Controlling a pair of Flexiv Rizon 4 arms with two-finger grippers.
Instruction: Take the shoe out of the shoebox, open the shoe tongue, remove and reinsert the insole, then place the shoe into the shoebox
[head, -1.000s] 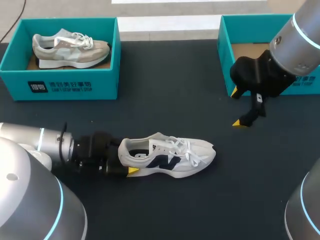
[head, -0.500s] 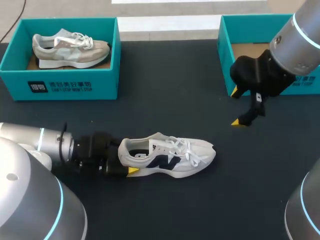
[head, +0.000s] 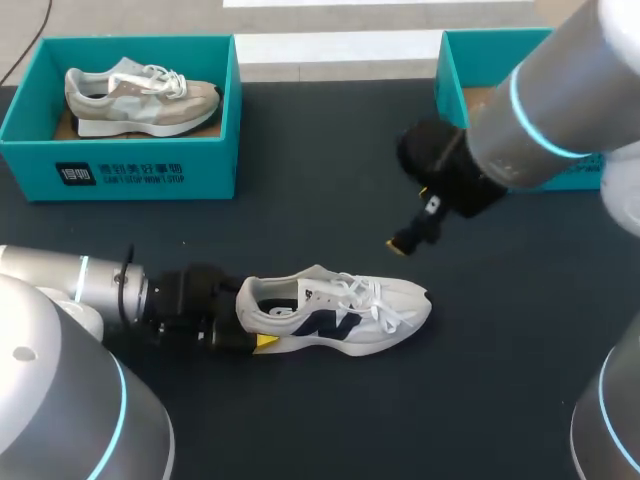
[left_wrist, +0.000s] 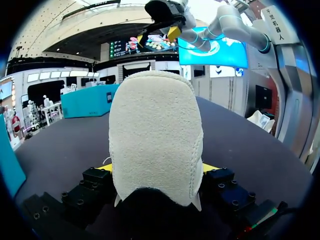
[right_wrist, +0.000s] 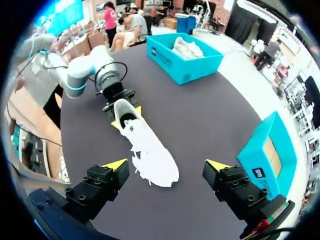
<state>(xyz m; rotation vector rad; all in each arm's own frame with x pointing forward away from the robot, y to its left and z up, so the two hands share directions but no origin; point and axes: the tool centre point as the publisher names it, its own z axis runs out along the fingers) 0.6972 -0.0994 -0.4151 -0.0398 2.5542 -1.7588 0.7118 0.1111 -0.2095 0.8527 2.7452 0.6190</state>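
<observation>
White shoe (head: 335, 315) out of box (head: 448, 85), lying on bench (head: 330, 180). Left tool (left_wrist: 156, 167) clamps shoe's heel. Right tool (right_wrist: 166, 165) spread, empty, above shoe. Tongue, insole, reboxing seemingly left.

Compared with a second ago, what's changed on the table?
The right gripper swung away from the right shoebox toward the table's middle, open and empty, now close to the white shoe. Nothing was taken or let go. The left gripper stays shut on the white shoe's heel, the shoe has not shifted, and the grey shoe lies in the left shoebox as before.
</observation>
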